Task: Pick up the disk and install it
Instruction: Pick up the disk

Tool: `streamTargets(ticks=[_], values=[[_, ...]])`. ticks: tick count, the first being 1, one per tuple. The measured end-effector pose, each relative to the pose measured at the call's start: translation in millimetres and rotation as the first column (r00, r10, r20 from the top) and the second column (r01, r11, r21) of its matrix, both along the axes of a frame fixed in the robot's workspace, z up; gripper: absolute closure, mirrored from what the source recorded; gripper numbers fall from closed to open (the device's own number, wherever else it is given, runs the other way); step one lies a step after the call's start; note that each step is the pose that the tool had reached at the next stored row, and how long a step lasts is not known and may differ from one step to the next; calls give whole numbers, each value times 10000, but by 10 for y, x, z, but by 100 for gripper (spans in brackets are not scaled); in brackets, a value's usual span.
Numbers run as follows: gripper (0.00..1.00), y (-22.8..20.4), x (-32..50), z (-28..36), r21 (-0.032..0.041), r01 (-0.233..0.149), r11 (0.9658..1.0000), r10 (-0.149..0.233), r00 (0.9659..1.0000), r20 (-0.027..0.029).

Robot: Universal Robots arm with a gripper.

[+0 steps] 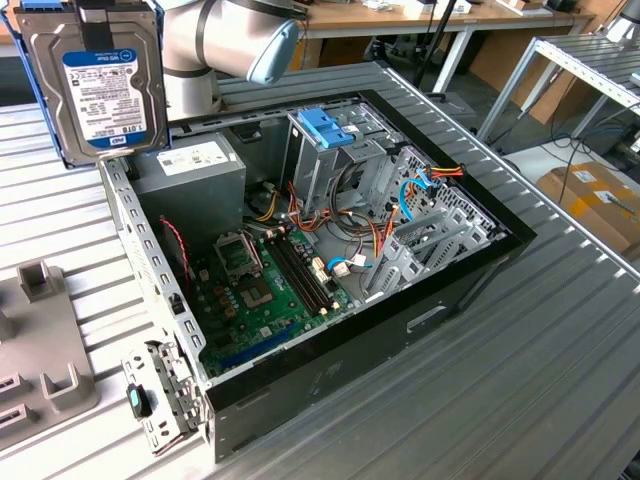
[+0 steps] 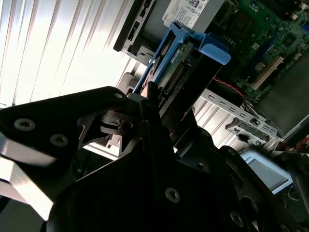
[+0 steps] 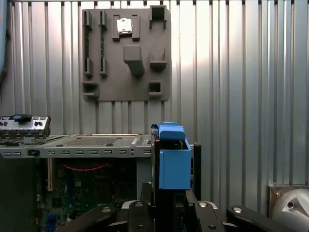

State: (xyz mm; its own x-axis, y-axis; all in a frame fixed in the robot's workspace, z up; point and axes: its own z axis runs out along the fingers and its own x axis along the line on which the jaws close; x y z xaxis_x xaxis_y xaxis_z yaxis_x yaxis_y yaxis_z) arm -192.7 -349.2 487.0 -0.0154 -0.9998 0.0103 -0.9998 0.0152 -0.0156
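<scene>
The disk (image 1: 92, 85) hangs upright high at the exterior view's left. Its white and blue label faces the camera, and light blue rails run along its sides. My gripper (image 1: 98, 12) is shut on its top edge. It hovers above the case's back corner, next to the grey power supply (image 1: 195, 165). In the first wrist view the disk (image 3: 173, 164) shows edge-on with its blue rail between my dark fingers (image 3: 145, 200). In the second wrist view the fingers (image 2: 150, 113) clamp the disk (image 2: 186, 63) above the case.
The open computer case (image 1: 470, 270) lies on the ribbed metal table, motherboard (image 1: 255, 290) and cables exposed. A metal drive cage with a blue latch (image 1: 325, 128) stands inside. A grey fixture plate (image 1: 40, 350) lies at the exterior view's left. Shelving and a cardboard box (image 1: 595, 200) stand at the right.
</scene>
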Motion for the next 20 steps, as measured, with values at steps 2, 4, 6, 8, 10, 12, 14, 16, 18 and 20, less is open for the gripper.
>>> streamTargets(ticks=[2,4,6,8,10,12,14,16,18,20], values=[[65,1,12,0,1,1,10000,-1,10000,1],[65,1,25,0,0,0,10000,0,10000,0],[65,2,52,0,0,0,10000,0,10000,0],[65,3,78,0,0,0,10000,0,10000,0],[65,3,99,-1,0,0,10000,0,10000,0],[65,4,119,-1,0,0,10000,0,10000,0],[65,5,150,-1,-1,0,10000,0,10000,0],[65,7,173,-1,0,0,10000,0,10000,0],[65,8,186,-1,0,0,10000,0,10000,0],[65,9,202,-1,0,0,10000,0,10000,0]])
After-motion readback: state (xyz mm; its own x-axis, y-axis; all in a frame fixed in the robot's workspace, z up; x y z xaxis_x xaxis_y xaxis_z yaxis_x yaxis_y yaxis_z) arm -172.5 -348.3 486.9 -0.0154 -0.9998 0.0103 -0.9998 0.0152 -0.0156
